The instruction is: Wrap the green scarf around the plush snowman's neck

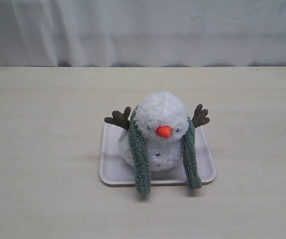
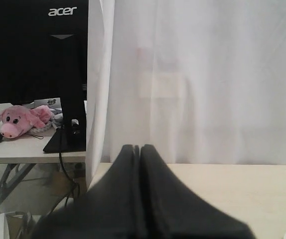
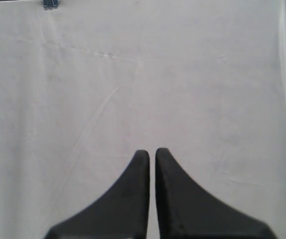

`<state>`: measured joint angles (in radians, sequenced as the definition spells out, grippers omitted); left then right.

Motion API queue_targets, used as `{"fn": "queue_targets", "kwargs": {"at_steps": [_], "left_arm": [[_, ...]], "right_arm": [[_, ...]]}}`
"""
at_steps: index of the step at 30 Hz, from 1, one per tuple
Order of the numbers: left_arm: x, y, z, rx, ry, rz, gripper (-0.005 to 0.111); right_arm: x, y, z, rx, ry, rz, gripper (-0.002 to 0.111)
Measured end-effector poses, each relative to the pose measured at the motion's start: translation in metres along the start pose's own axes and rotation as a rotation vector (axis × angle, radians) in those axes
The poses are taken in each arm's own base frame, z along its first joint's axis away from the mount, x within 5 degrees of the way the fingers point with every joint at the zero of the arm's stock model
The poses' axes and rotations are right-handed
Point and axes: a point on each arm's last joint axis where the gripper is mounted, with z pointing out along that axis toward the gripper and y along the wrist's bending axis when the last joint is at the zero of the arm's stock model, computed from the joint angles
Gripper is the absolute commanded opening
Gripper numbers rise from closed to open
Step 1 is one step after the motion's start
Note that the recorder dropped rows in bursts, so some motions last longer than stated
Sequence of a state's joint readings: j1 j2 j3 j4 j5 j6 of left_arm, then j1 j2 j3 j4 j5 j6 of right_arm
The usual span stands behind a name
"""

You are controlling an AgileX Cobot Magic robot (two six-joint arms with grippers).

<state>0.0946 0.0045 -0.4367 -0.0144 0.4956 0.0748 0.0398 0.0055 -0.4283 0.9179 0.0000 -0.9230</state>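
Our left fingers (image 2: 137,150) were pressed flat together with nothing between them. The right fingers (image 3: 146,158) stood all but closed, a thin slit between the tips, also holding nothing. Both faced the white curtain (image 1: 143,30); past its hanging edge, the left wrist view caught a black monitor (image 2: 33,45) and a pink plush pig (image 2: 21,119) on another desk.

In the exterior view the plush snowman (image 1: 159,117) sat on a pale tray (image 1: 108,172), just toward 5 o'clock from centre. The green scarf (image 1: 139,154) passed behind the head. Its two ends hung toward 6 o'clock, uncrossed, one on each side of the orange nose, and both overran the tray's near edge. We could not make out the snowman's neck. The surface (image 1: 43,149) ran broad from the tray's edges toward 9, 3 and 12 o'clock.
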Motion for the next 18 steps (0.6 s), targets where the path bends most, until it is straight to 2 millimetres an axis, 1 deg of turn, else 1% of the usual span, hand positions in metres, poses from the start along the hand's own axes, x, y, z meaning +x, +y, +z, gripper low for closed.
{"fn": "queue_targets", "kwargs": {"at_steps": [12,16,18], "left_arm": [[0.0001,0.0009,0.0000,-0.010,0.001,0.016,0.000],[0.0005,0.0018,0.0010,-0.019,-0.012,-0.009,0.000],[0.0046,0.0014,0.0050,-0.012,-0.037,-0.031,0.000]], "right_arm": [[0.0000,0.0000,0.0000,0.000,0.000,0.000,0.004],[0.0000,0.0000,0.0000,0.000,0.000,0.000,0.004],[0.0000,0.0000,0.0000,0.000,0.000,0.000,0.004]]}}
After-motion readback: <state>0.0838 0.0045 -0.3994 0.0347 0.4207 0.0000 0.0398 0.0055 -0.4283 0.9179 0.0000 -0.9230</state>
